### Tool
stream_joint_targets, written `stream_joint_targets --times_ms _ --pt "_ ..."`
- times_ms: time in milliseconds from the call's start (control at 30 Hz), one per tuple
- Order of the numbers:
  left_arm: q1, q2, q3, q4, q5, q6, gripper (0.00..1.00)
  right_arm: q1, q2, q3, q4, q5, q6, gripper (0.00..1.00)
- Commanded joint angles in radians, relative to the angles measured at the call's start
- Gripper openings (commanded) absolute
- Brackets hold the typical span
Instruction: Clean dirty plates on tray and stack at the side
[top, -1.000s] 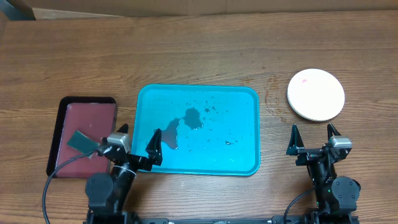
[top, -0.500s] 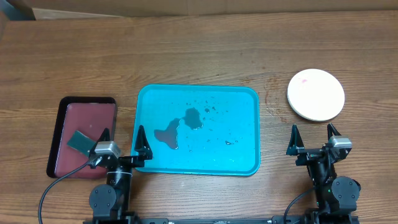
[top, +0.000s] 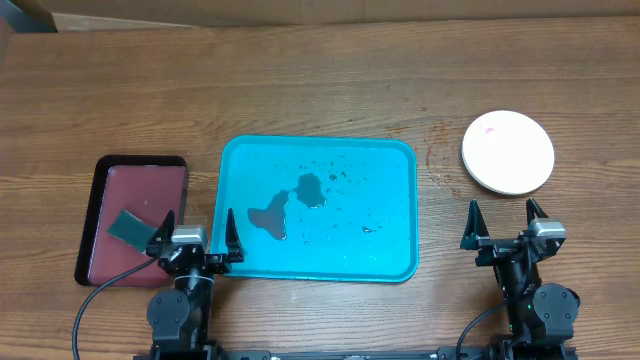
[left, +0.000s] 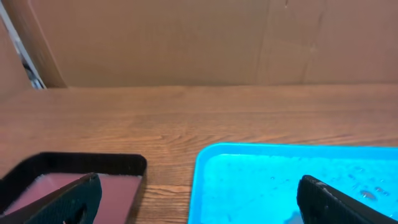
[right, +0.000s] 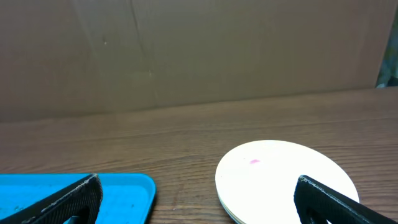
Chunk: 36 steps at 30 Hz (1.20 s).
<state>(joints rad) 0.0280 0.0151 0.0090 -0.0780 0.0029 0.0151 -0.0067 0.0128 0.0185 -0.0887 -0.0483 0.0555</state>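
Your left gripper (top: 195, 240) backed off the turquoise tray (top: 318, 141); it and the right gripper (top: 505, 222) have fingers spread, empty. White plate (top: 507, 152) sits aside, so you're probably done, just park.

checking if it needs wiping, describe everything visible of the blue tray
The tray is turquoise, rectangular with rounded corners and a raised rim, and looks like smooth plastic. It lies flat on the wooden table, long side running left to right. Nothing stands on it. Two dark puddle-like patches sit left of its centre, with small specks scattered around them. The left gripper hangs by its near left corner; it is not touching the tray.
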Motion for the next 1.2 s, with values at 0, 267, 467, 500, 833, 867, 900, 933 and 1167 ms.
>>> stream_joint_targets --times_ms 0,267,467,500,833,867,900,933,1167 --pt "0.006 -0.012 -0.004 0.0 0.001 0.094 1.0 -0.003 -0.01 -0.01 0.007 0.003 -0.004 1.0" --pt "0.006 -0.012 -0.004 0.0 0.001 0.09 1.0 -0.003 -0.01 -0.01 0.007 0.003 -0.004 1.0" --pt "0.006 -0.012 -0.004 0.0 0.001 0.09 1.0 -0.003 -0.01 -0.01 0.007 0.003 -0.004 1.0" --pt "0.006 -0.012 -0.004 0.0 0.001 0.09 1.0 -0.003 -0.01 -0.01 0.007 0.003 -0.004 1.0" --pt "0.006 -0.012 -0.005 0.0 -0.034 -0.009 1.0 -0.003 -0.01 -0.01 0.007 0.003 -0.004 1.0" --pt "0.006 -0.012 -0.005 0.001 -0.037 -0.024 1.0 -0.003 -0.01 -0.01 0.007 0.003 -0.004 1.0" --pt "0.006 -0.012 -0.005 0.001 -0.036 -0.049 1.0 -0.003 -0.01 -0.01 0.007 0.003 -0.004 1.0" --pt "0.006 -0.012 -0.005 0.001 -0.035 -0.077 1.0 -0.003 -0.01 -0.01 0.007 0.003 -0.004 1.0" --pt "0.006 -0.012 -0.005 0.0 -0.032 -0.107 1.0 -0.003 -0.01 -0.01 0.007 0.003 -0.004 1.0"
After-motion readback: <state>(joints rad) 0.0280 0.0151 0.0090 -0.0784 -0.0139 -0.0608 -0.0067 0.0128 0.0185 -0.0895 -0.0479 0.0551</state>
